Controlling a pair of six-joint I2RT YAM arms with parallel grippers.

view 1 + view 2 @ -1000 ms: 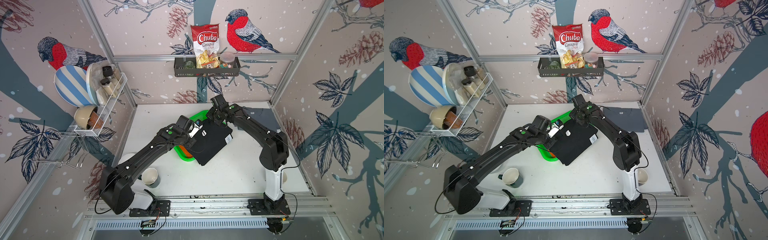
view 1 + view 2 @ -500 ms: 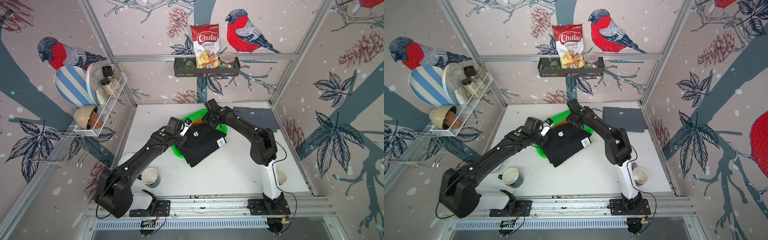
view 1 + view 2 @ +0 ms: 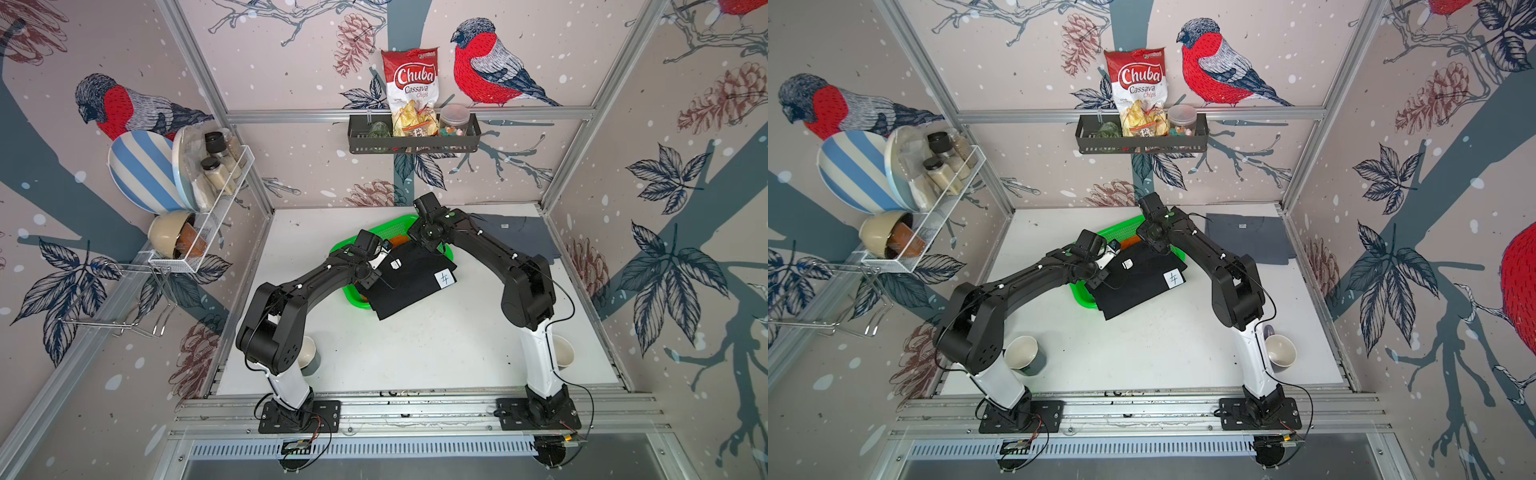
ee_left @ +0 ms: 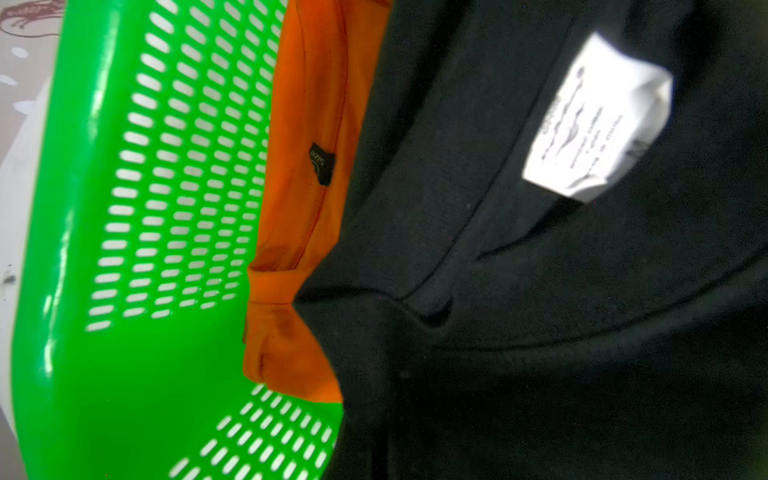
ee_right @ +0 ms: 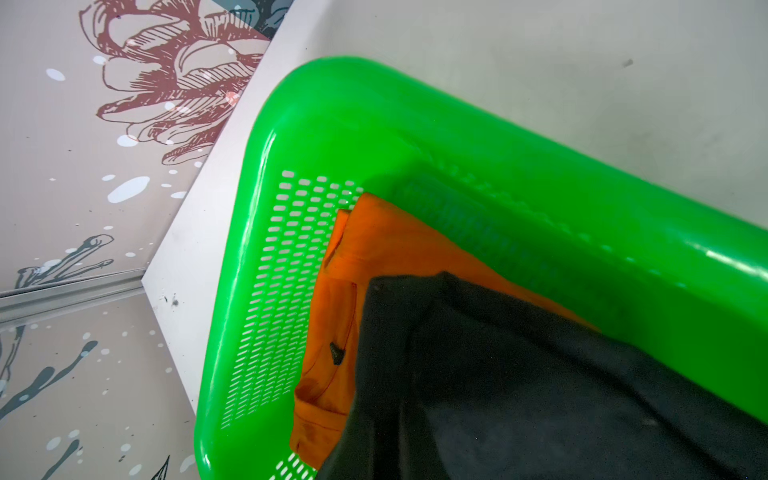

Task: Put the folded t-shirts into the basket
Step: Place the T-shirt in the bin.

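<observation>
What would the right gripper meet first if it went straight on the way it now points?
Probably the black t-shirt, whose edge the right gripper seems to hold; just beyond lies the orange t-shirt in the green basket. The gap between them is unclear.

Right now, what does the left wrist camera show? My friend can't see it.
A black folded cloth t-shirt with a white paper tag fills most of the picture, covering part of a bright orange folded t-shirt. The orange one lies inside a bright green plastic basket with slotted holes.
</observation>
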